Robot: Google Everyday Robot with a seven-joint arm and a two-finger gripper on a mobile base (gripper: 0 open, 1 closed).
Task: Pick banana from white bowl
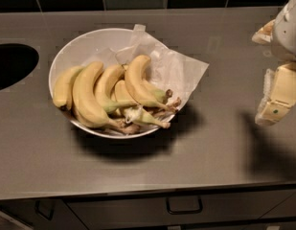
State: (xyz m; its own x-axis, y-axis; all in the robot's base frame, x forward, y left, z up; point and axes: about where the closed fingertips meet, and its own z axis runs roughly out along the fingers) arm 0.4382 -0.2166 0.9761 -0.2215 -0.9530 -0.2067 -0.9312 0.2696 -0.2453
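The tool (pixel 260 78) hangs at the right edge over the grey desk (pixel 219 152), its two fingers apart. The banana (pixel 134 80) lies well to its left, atop other bananas in the paper-lined white bowl (pixel 80 38), brown stem toward the tool.

You have six bananas (pixel 138 78), one white bowl (pixel 66 56), one paper sheet (pixel 182 71), and one gripper (pixel 267 75) at the frame's right edge.
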